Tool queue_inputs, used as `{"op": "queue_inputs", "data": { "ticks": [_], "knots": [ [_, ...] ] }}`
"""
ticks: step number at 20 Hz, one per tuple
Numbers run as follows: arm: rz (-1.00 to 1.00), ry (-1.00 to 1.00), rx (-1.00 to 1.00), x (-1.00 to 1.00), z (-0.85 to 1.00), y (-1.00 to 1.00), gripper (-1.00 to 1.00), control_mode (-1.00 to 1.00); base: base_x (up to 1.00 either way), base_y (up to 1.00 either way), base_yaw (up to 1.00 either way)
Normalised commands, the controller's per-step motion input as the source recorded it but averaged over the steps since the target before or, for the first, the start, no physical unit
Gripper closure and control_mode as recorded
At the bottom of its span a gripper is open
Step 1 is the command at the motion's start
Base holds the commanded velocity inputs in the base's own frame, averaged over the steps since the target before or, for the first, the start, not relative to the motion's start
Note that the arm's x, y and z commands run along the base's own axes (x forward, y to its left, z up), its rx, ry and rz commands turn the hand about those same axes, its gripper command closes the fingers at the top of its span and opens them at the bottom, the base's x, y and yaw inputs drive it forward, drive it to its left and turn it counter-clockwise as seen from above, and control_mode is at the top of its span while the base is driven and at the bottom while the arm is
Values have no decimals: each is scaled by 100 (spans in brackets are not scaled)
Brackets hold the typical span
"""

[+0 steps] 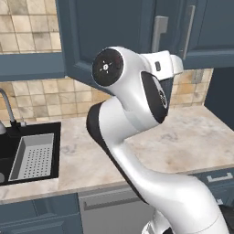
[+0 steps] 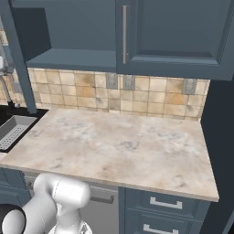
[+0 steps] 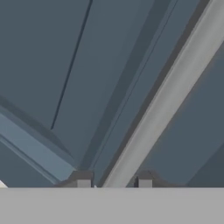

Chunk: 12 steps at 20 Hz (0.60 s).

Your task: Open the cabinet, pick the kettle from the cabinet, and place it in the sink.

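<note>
Cabinet [image 2: 173, 36]: top of the right base view; left door [image 1: 98, 39] swung open, right door shut.
Handle [image 3: 164, 105]: grey bar running diagonally up the hand view, close before the camera.
Gripper [image 3: 113, 183]: fingertips straddle the bar's lower end, not closed on it.
Sink [image 1: 9, 137]: left edge of the left base view, grey strainer tray [image 1: 33, 156] inside.
Counter [image 2: 119, 146]: marbled, centre of the right base view.

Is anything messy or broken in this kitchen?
Nothing is spilled or broken. One cabinet door hangs open, but the robot is opening it on purpose: its end effector sits on either side of the grey handle. The counter and sink look tidy.
</note>
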Motion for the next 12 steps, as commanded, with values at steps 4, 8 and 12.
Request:
{"op": "queue_inputs", "data": {
  "ticks": [4,8,12],
  "knots": [
    [-7,0,0,-20,-7,43,100,-100,0,0,0],
    [-8,0,5,-16,-13,38,-100,-100,0,0,0],
    [-4,0,5,-26,-10,1,-100,-100,0,0,0]
  ]
}}
